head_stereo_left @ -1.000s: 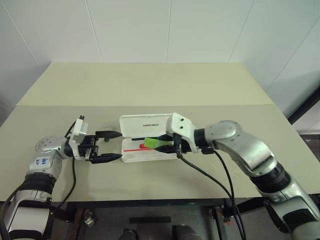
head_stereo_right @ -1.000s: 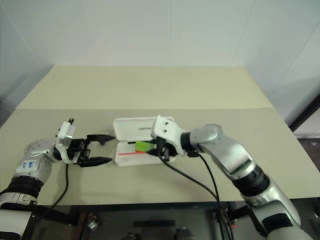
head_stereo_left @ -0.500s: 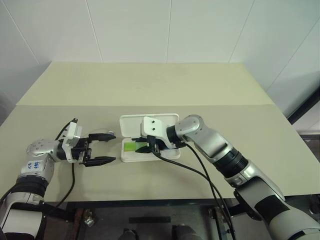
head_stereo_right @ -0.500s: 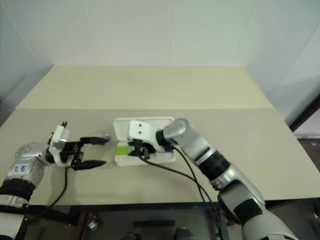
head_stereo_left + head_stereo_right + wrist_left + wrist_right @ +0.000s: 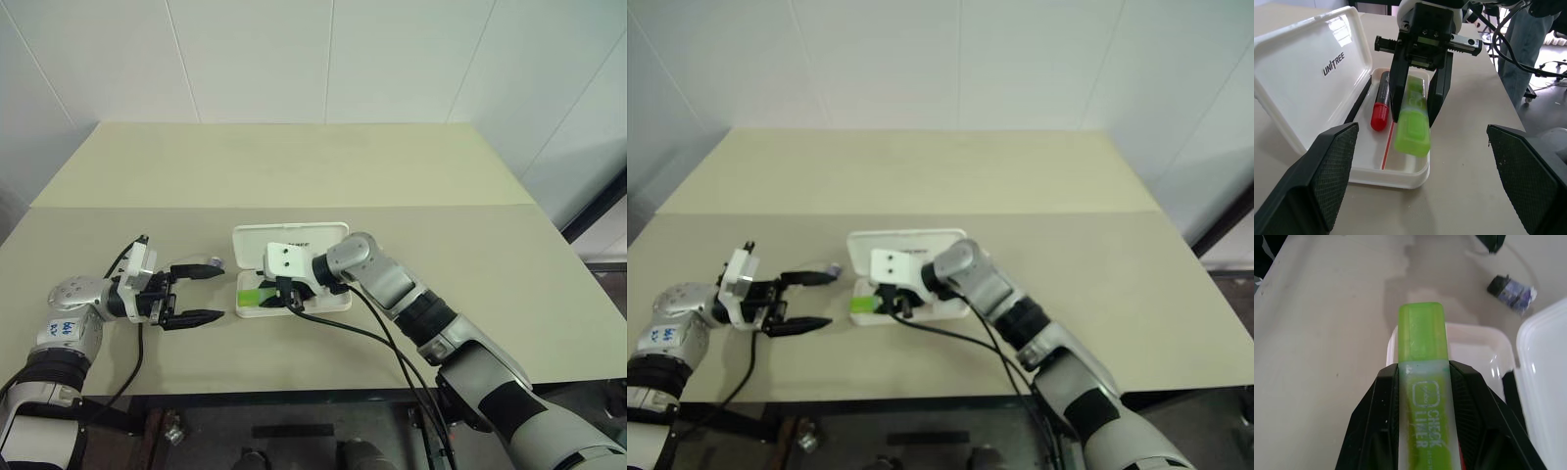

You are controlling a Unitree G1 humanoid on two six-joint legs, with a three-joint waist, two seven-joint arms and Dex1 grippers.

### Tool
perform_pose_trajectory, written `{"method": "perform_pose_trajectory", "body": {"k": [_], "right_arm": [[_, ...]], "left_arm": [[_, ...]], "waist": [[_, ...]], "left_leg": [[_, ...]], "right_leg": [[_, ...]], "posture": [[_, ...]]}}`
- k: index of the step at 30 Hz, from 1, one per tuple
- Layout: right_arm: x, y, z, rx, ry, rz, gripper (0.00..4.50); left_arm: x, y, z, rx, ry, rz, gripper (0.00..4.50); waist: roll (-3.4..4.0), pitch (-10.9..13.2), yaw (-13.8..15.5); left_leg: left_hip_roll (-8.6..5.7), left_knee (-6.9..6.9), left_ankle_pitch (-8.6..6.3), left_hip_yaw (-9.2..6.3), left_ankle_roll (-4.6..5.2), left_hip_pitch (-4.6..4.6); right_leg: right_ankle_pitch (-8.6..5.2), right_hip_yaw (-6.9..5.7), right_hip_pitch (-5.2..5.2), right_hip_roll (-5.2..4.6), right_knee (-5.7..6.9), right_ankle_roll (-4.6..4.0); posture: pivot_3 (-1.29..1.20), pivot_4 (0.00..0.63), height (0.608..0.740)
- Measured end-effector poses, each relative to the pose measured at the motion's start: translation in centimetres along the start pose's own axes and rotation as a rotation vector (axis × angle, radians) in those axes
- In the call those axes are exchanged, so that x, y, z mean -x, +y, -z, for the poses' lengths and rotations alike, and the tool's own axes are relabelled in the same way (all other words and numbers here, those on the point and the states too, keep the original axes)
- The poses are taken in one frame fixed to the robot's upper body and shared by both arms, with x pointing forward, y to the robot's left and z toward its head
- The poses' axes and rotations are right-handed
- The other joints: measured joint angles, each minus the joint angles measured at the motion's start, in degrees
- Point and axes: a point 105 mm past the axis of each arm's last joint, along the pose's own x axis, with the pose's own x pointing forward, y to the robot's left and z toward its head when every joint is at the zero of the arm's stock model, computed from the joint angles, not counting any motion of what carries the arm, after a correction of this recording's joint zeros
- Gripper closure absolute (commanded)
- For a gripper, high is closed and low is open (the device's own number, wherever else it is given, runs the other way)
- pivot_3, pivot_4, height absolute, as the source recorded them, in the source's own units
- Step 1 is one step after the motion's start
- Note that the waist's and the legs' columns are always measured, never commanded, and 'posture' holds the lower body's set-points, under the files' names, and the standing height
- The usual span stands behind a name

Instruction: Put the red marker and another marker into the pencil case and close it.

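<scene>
The white pencil case point(image 5: 328, 303) lies open on the table with its lid point(image 5: 1312, 73) tilted up behind. The red marker point(image 5: 1381, 100) lies inside it beside a thin red pen point(image 5: 1387, 149). My right gripper point(image 5: 279, 294) is shut on the other marker, a lime-green highlighter point(image 5: 1411, 132), and holds it tilted over the case's left end, cap outward point(image 5: 1422, 333). My left gripper point(image 5: 217, 290) stands open on the table just left of the case, apart from it, with nothing between its fingers point(image 5: 1327, 171).
A small dark object with a purple-white end point(image 5: 214, 261) lies on the table by my left gripper's far finger. Black cables trail from my right wrist across the table's front. A person's legs point(image 5: 1528, 39) stand beyond the table's right side.
My right gripper has carried the green highlighter leftward and down, from the case's middle to its left end. The left gripper stays open and has hardly moved.
</scene>
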Motion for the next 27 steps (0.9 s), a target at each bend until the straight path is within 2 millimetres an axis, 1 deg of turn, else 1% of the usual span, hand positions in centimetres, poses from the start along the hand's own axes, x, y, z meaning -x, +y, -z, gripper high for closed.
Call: {"method": "perform_pose_trajectory", "body": {"k": [3, 4, 5, 9, 12, 16, 18, 19, 22, 23, 24, 25, 26, 27], "right_arm": [[-0.2, -0.1, 0.4, -0.009, 0.006, 0.000, 3.41], [-0.3, -0.1, 0.6, -0.011, 0.013, 0.001, 2.69], [-0.2, -0.1, 0.7, -0.011, 0.017, 0.002, 2.42], [0.1, 0.0, 0.7, -0.016, 0.021, -0.015, 0.99], [0.5, 0.1, 0.3, -0.009, 0.018, -0.017, 0.02], [1.1, 0.2, -0.6, 0.002, -0.001, -0.006, 0.02], [2.2, 0.3, -1.2, -0.010, -0.030, 0.015, 0.02], [2.6, 0.4, -1.5, -0.017, -0.046, 0.023, 0.02], [4.7, 1.0, -3.1, -0.047, -0.133, 0.062, 0.02], [4.9, 1.1, -3.2, -0.048, -0.141, 0.066, 0.02], [5.9, 1.5, -3.8, -0.069, -0.190, 0.086, 0.02], [6.3, 1.9, -3.9, -0.077, -0.214, 0.086, 0.02], [7.2, 2.9, -3.8, -0.088, -0.241, 0.086, 0.02], [8.2, 3.7, -3.2, -0.107, -0.253, 0.093, 0.02]], "left_arm": [[-0.1, -0.1, -0.2, -0.006, -0.003, 0.006, 0.00], [-0.1, -0.1, -0.2, -0.007, -0.004, 0.006, 0.00], [-0.1, -0.1, -0.2, -0.007, -0.004, 0.005, 0.00], [-0.1, -0.1, -0.2, -0.006, -0.004, 0.005, 0.00], [-0.1, 0.0, -0.2, -0.006, -0.005, 0.004, 0.00], [0.0, 0.0, -0.3, -0.005, -0.010, 0.001, 0.00], [0.1, 0.1, -0.6, -0.016, -0.032, -0.012, 0.00], [0.2, 0.1, -0.7, -0.018, -0.038, -0.018, 0.00], [0.6, -0.3, -0.9, -0.023, -0.060, -0.035, 0.00], [0.7, -0.4, -0.8, -0.021, -0.060, -0.037, 0.00], [0.6, -0.8, -0.8, -0.024, -0.060, -0.030, 0.00], [0.7, -1.1, -0.7, -0.024, -0.061, -0.029, 0.00], [0.7, -1.3, -0.6, -0.012, -0.057, -0.051, 0.00], [1.1, -1.4, -0.1, 0.015, -0.052, -0.099, 0.00]], "waist": [[0.00, 0.00, 0.04], [0.00, 0.00, 0.02], [0.00, 0.00, 0.00], [0.00, 0.00, 0.01], [0.00, 0.00, -0.02], [0.00, 0.00, 0.04], [0.00, 0.00, 0.18], [0.00, 0.00, 0.18], [0.00, 0.00, 0.09], [0.00, 0.00, 0.10], [0.00, 0.00, 0.15], [0.00, 0.00, 0.22], [0.00, 0.00, 0.26], [0.00, 0.00, 0.35]], "left_leg": [[-0.01, 0.01, 0.00, -0.01, 0.00, -0.01], [-0.02, 0.01, 0.00, 0.01, 0.00, -0.01], [-0.04, 0.02, 0.00, 0.01, 0.00, -0.01], [-0.01, -0.01, 0.00, -0.02, 0.00, -0.01], [0.00, 0.00, 0.00, -0.02, 0.00, -0.01], [0.00, 0.01, 0.00, -0.06, 0.00, -0.01], [-0.01, 0.00, 0.00, -0.07, -0.01, -0.02], [-0.02, 0.00, 0.00, -0.07, -0.01, -0.02], [-0.05, -0.06, 0.00, -0.06, -0.01, -0.03], [-0.05, -0.08, 0.00, -0.07, -0.01, -0.03], [-0.04, -0.07, 0.00, -0.12, -0.01, -0.02], [-0.05, -0.08, 0.00, -0.19, -0.01, -0.01], [-0.06, -0.13, 0.00, -0.22, -0.01, -0.02], [-0.09, -0.14, -0.01, -0.26, -0.01, -0.02]], "right_leg": [[0.00, -0.01, 0.01, -0.07, 0.00, 0.00], [0.00, 0.00, 0.01, -0.09, 0.00, 0.00], [0.00, 0.00, 0.01, -0.10, 0.00, 0.00], [0.00, -0.03, 0.01, -0.08, 0.00, 0.00], [0.00, -0.03, 0.01, -0.09, 0.01, -0.01], [-0.01, -0.06, 0.01, -0.10, 0.02, -0.01], [-0.01, -0.07, 0.01, -0.23, 0.00, -0.01], [-0.01, -0.08, 0.02, -0.46, 0.00, -0.02], [-0.02, -0.12, 0.03, -0.52, -0.05, -0.03], [-0.02, -0.12, 0.02, -0.52, -0.06, -0.03], [-0.03, -0.18, 0.04, -0.51, -0.06, -0.05], [-0.06, -0.25, 0.11, -0.55, -0.09, -0.10], [-0.07, -0.27, 0.11, -0.60, -0.15, -0.10], [-0.07, -0.31, 0.16, -0.66, -0.21, -0.10]], "posture": [[0.00, 0.150, 0.740], [0.00, 0.150, 0.740], [0.00, 0.150, 0.740], [0.00, 0.150, 0.740], [0.00, 0.150, 0.740], [0.00, 0.150, 0.740], [0.00, 0.150, 0.740], [0.00, 0.150, 0.740], [0.00, 0.150, 0.740], [0.00, 0.150, 0.740], [0.00, 0.150, 0.740], [0.00, 0.150, 0.740], [0.00, 0.150, 0.740], [0.00, 0.150, 0.740]]}}
